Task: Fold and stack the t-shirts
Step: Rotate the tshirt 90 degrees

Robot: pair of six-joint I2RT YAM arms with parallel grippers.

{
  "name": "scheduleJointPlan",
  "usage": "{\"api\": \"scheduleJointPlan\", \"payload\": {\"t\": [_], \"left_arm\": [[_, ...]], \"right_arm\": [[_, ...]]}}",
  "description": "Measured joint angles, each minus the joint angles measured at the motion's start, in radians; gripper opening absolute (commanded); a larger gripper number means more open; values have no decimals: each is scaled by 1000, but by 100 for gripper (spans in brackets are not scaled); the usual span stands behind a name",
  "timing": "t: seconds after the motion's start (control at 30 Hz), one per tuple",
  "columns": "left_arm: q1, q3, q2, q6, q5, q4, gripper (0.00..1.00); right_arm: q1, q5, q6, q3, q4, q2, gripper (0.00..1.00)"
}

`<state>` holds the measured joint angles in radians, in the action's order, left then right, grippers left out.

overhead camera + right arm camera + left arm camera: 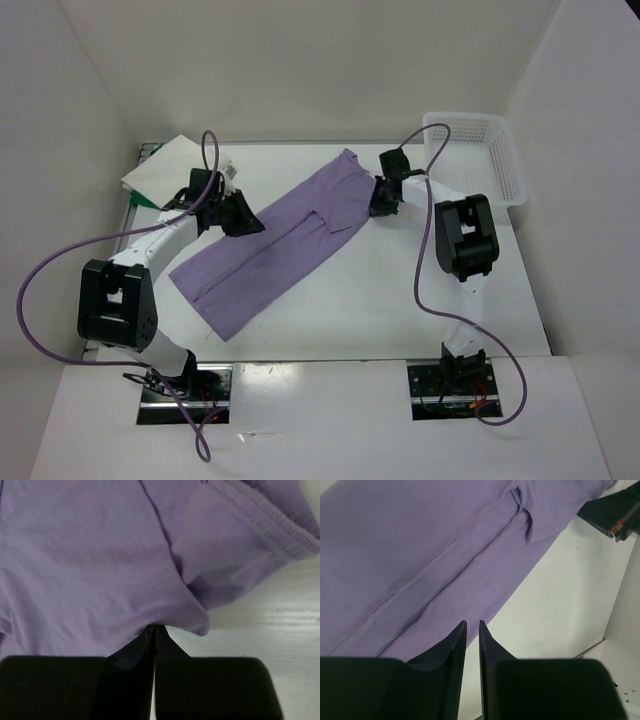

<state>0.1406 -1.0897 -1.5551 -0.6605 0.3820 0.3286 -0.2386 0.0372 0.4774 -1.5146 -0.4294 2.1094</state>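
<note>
The lavender t-shirt [275, 245] lies folded lengthwise in a long diagonal strip across the table, collar end at the far right. My right gripper [380, 205] is shut on the shirt's right edge near a sleeve, and cloth bunches over the tips in the right wrist view [154, 626]. My left gripper [245, 222] sits at the strip's left edge. In the left wrist view [471, 622] its jaws stand a narrow gap apart with nothing between them. A white t-shirt [168, 170] lies at the far left corner. The green one peeks out from under it.
A white lattice basket [482, 155] stands at the far right corner. White walls close in the table [400, 290] at the back and sides. The right arm's elbow [465, 235] hangs over the right side of the table.
</note>
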Motion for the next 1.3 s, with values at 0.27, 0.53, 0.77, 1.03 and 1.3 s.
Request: {"api": "scheduleJointPlan", "payload": {"t": [0.27,0.53,0.77,1.03,1.3], "left_arm": [[0,-2,23,-26,17,-7,23],[0,-14,27,-27,16,1,26],[-1,-14,36,-20,2,3,26],[-2,81,80,3,-12,9,30],[-2,122,126,6,-11,8,32]], "right_arm": [[-3,48,3,-448,-67,285,5],[-49,83,-1,-580,-148,265,43],[-183,174,57,47,-42,-254,50],[-502,299,280,441,203,-362,61],[-483,327,401,398,344,-166,48]]}}
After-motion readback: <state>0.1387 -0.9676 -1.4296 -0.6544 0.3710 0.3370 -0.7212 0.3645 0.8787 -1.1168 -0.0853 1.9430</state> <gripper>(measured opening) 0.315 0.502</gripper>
